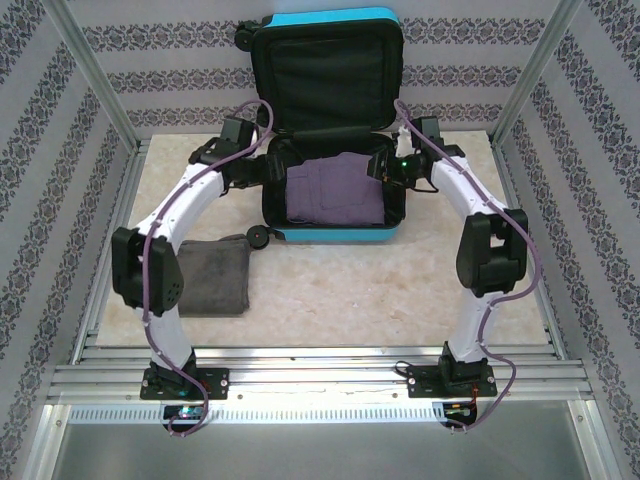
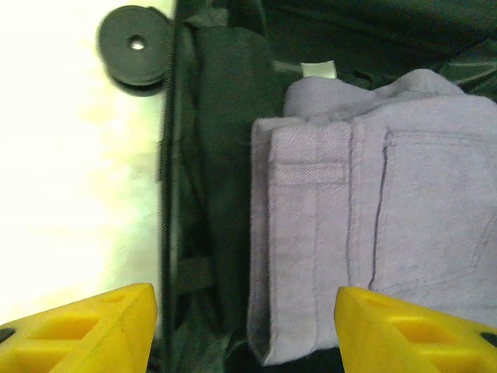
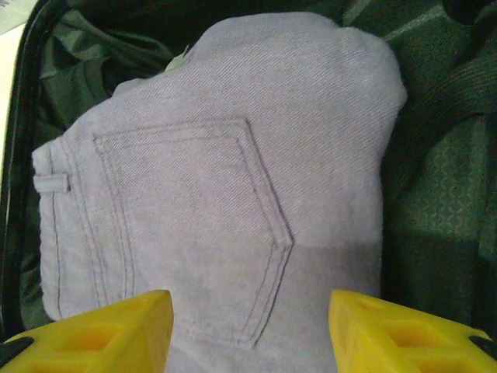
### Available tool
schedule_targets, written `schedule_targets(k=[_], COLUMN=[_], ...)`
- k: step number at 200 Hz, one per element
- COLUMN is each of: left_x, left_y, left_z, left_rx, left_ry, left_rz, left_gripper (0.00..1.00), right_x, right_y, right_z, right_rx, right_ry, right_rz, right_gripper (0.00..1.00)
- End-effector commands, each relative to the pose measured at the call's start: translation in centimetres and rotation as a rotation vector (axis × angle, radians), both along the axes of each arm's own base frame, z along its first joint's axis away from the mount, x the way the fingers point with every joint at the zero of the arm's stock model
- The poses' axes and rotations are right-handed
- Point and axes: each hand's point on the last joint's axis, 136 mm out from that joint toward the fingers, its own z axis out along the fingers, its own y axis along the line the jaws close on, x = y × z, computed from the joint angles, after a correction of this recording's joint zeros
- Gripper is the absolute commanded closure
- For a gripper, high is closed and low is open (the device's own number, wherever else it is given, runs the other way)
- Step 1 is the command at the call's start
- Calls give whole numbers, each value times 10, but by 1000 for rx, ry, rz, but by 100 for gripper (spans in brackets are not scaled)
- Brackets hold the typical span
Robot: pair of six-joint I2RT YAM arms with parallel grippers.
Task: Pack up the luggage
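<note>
You see jeans (image 1: 335,190) mid-frame in the luggage (image 1: 330,236). Your left gripper (image 2: 245,330) and right gripper (image 3: 250,330) gape over them, seemingly empty.

Turquoise luggage (image 1: 330,236) lies open, top half upright

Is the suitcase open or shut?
Open. The suitcase lid stands up behind, lining showing; folded purple jeans lie in the base.

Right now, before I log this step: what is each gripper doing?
Left gripper: open, holding nothing.
Right gripper: open, holding nothing.
</note>
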Motion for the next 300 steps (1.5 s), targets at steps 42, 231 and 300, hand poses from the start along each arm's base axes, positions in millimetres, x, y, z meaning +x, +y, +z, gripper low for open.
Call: schedule_targets(k=[42,231,300], left_x=[-133,-204,-212], left_y=[89,178,190], left_z=[-48,-112,-115], left_rx=[235,-68,-26], left_ry=[163,102,97], left_rz=[275,631,636], left_gripper=[36,20,20], right_x=[-65,-211,-215], right_y=[64,335,357], right_z=[33,-80,-102], right_rx=[79,252,248], right_ry=[-160,58,141], right_rz=[8,417,453], right_gripper=[43,35,34])
